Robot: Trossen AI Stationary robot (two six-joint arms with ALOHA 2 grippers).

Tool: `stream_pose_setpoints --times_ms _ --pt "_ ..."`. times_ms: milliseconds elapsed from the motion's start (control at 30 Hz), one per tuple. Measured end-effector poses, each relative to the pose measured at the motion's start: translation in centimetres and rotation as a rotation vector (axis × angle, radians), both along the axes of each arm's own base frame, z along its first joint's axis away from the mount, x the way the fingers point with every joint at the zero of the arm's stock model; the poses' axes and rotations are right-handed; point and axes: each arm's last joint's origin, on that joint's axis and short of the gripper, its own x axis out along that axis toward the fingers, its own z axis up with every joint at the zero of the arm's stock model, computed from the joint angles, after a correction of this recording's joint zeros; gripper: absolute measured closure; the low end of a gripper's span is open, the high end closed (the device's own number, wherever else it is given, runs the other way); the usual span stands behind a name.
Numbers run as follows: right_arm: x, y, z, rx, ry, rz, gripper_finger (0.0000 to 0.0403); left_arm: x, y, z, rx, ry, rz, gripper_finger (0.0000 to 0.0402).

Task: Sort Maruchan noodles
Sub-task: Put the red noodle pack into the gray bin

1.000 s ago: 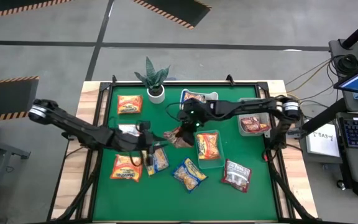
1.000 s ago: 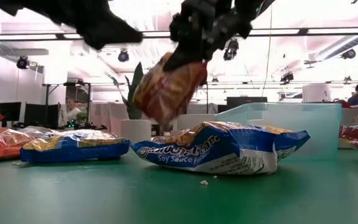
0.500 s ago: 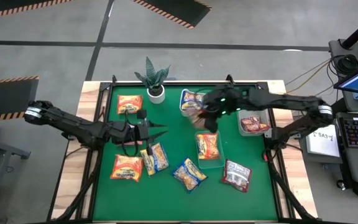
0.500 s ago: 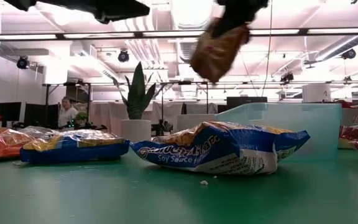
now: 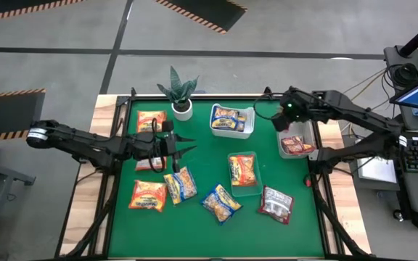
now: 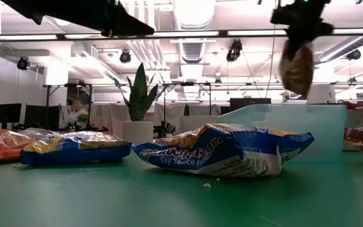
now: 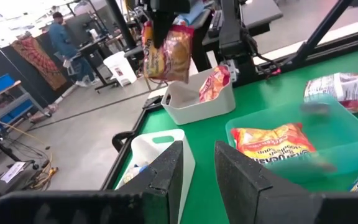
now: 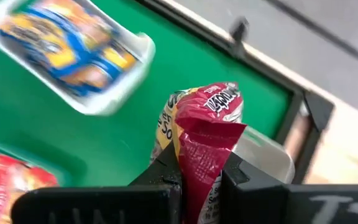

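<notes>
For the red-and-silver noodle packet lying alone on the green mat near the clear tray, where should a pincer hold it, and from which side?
The red-and-silver packet lies flat with free mat all around it. I would come straight down from above and pinch across its narrower width, near the middle. The crinkly plastic should bunch between the fingers. The right pincer is nearer, but it already holds another packet.

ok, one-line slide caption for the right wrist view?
Right claw shut on a dark red noodle packet, near the white tub of yellow-and-blue packets.

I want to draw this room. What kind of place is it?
Probably a robot lab or workshop: long ceiling strip lights, desks with dark computer monitors behind, and a green-topped table holding plastic ramen packets between two robot arms.
</notes>
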Motion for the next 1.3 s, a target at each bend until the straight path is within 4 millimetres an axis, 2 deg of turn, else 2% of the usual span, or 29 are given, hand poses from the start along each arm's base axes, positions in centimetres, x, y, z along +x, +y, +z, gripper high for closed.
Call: stream_pose_setpoints --times_ms 167,367,600,900,1033,1300 --pt "-1.5 -0.4 -0.2 0.113 -0.013 -0.081 0.0376 0.0 0.0 -0.1 0.001 0.006 0.0 0.0326" --pt "-1.5 -1.0 -2.0 0.193 0.013 -0.118 0.0376 0.0 0.0 -0.1 0.005 0.008 -0.001 0.0326" --pt "-0.7 -2.5 -5.4 0.205 0.057 -0.154 0.0376 0.2 0.0 -0.9 0.017 0.075 -0.001 0.0326" --pt "0.1 -4.2 -10.1 0.245 0.151 -0.165 0.0376 0.1 0.0 -0.7 0.02 0.061 -0.002 0.0326" --pt "0.8 -4.7 -11.6 0.236 0.157 -0.131 0.0376 0.1 0.0 -0.7 -0.037 0.041 0.008 0.0326" --pt "2.2 -5.9 -13.2 0.2 0.235 -0.108 0.0375 0.1 0.0 -0.6 -0.18 -0.001 0.033 0.0326"
